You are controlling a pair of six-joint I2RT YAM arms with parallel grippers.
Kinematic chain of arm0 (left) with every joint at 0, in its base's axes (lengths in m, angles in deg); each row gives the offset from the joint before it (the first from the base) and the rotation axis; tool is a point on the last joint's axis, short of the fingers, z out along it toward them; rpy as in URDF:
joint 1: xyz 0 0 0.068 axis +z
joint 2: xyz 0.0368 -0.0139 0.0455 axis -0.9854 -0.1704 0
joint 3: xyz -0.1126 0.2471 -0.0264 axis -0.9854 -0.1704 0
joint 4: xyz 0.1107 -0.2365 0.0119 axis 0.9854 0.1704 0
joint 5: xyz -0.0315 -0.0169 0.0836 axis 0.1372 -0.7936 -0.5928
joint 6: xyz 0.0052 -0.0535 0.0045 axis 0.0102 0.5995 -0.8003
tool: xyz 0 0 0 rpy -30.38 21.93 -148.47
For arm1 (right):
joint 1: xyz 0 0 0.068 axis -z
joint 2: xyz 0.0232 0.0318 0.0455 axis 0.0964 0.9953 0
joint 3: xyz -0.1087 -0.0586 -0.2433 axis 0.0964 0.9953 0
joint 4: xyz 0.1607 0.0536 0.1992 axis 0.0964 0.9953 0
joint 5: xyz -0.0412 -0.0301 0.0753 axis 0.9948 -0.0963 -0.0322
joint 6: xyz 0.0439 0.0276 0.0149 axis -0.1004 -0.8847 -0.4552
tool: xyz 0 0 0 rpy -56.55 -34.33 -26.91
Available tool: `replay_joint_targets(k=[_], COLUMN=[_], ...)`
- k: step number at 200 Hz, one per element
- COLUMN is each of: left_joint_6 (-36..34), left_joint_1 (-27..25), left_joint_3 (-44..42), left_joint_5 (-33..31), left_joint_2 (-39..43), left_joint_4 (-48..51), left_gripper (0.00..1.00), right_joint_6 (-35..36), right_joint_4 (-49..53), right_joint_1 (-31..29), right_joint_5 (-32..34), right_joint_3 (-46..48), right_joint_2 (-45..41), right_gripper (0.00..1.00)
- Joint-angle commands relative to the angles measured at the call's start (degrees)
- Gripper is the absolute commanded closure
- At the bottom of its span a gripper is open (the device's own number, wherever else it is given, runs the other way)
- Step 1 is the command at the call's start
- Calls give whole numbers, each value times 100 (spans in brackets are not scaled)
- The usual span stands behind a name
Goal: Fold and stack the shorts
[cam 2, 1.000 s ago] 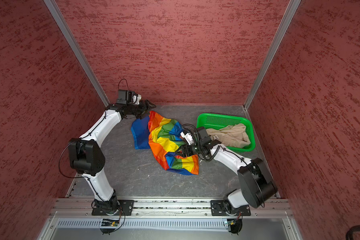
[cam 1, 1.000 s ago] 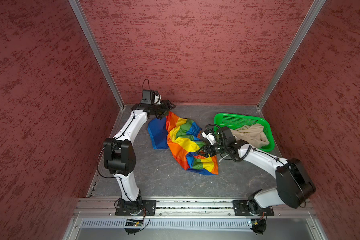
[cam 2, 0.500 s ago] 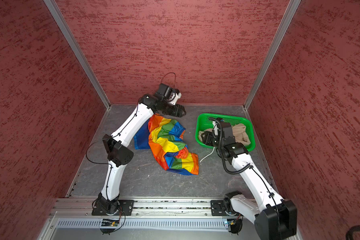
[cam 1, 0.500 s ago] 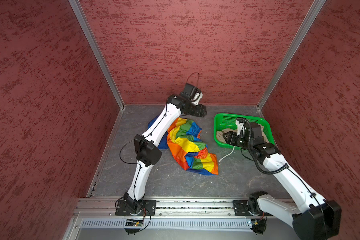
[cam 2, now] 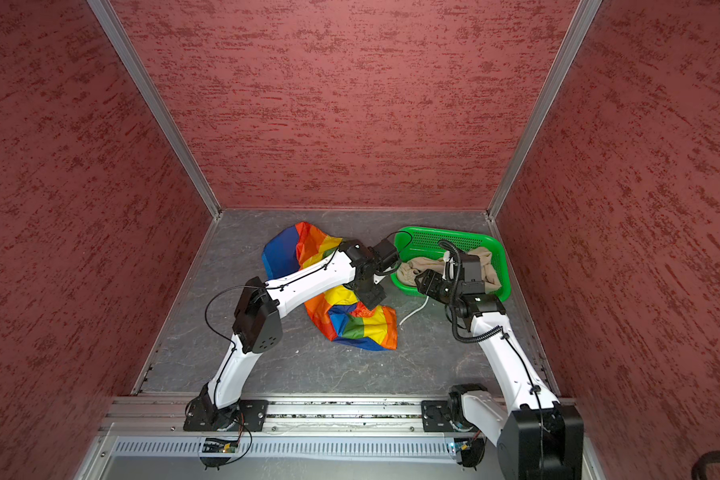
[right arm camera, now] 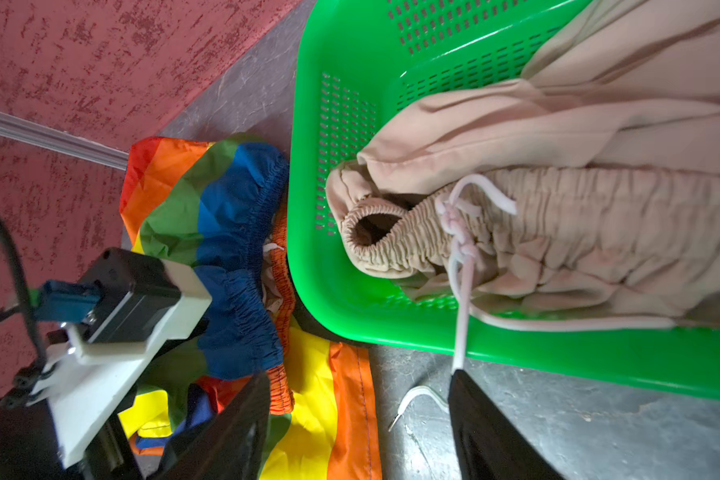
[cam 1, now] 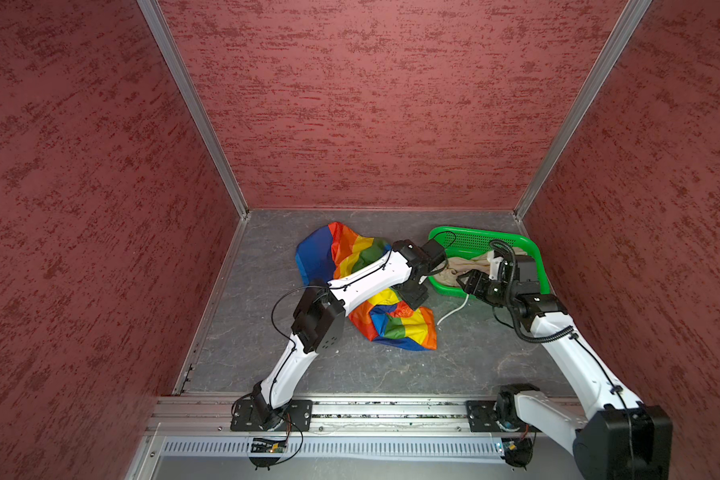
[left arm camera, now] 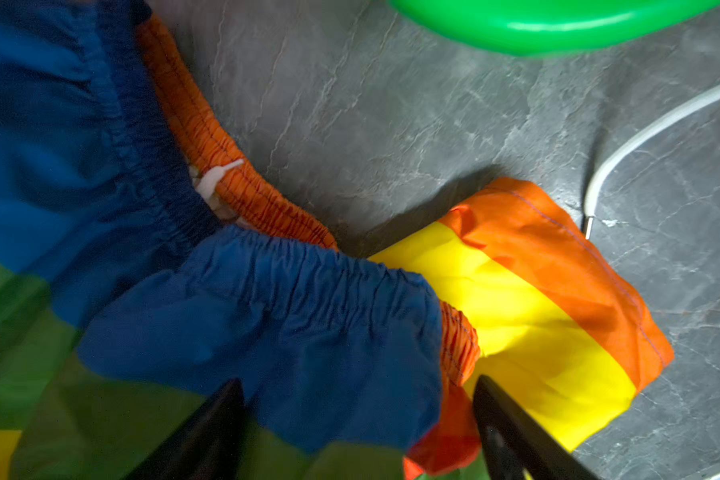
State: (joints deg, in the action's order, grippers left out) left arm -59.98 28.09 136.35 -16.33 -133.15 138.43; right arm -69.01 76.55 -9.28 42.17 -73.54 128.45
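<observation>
The rainbow-striped shorts (cam 1: 395, 328) (cam 2: 352, 324) lie crumpled mid-floor, blue elastic waistband (left arm camera: 292, 307) bunched up. My left gripper (cam 1: 416, 296) (cam 2: 371, 297) (left arm camera: 356, 380) hovers open just over that waistband, beside the basket. The beige shorts (cam 1: 447, 270) (cam 2: 412, 266) (right arm camera: 558, 232) sit in the green basket (cam 1: 474, 239) (cam 2: 445, 239) (right arm camera: 337, 83). Their white drawstring (cam 1: 454, 311) (right arm camera: 462, 299) hangs over the rim onto the floor. My right gripper (cam 1: 468, 282) (cam 2: 427, 284) (right arm camera: 358, 374) stands open at the basket's front-left corner, one fingertip by the drawstring.
Red textured walls close in the grey floor (cam 1: 267, 332) on three sides. An aluminium rail (cam 1: 350, 409) with both arm bases runs along the front. The basket stands in the back right corner. The two wrists are close together between basket and rainbow shorts.
The left gripper came from the back wall forward and right, down over the rainbow shorts' waistband. The right gripper left the rainbow shorts for the basket's front corner.
</observation>
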Motion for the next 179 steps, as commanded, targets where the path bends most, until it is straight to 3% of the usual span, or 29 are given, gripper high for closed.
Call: replay_joint_targets(k=[1, 5, 18, 50, 74, 96, 137, 154, 179], left_joint_6=[213, 268, 440, 1236, 2123, 3191, 5523, 5875, 5948], left_joint_1=[22, 26, 111, 653, 1214, 1855, 3367, 3773, 3947], left_joint_3=[-1, 31, 185, 842, 585, -620, -4662, -5813, -6670], left_joint_5=[-392, -471, -579, -354, -41, 519, 1460, 1386, 938], left_joint_2=[-224, -258, -309, 179, 1143, 2261, 4747, 5537, 6372], left_joint_4=[121, 153, 254, 255, -479, -1655, -4448, -4761, -4466], left_gripper=[78, 86, 100, 100, 100, 100, 100, 99, 96], right_joint_6=[98, 93, 74, 172, 445, 694, 1056, 1293, 1777], right_joint_4=[-323, -348, -455, -586, -768, -1111, -1577, -1632, -1974], right_joint_1=[23, 19, 21, -93, -761, -1692, -2954, -3407, -4104], right_joint_5=[-281, -298, -399, -261, 127, 713, 1527, 1740, 1944], right_joint_3=[58, 77, 144, 173, 37, -87, -491, -753, -1045], right_joint_2=[20, 20, -10, -123, -208, -90, 760, 1200, 1597], right_gripper=[31, 31, 31, 38, 50, 48, 30, 26, 20])
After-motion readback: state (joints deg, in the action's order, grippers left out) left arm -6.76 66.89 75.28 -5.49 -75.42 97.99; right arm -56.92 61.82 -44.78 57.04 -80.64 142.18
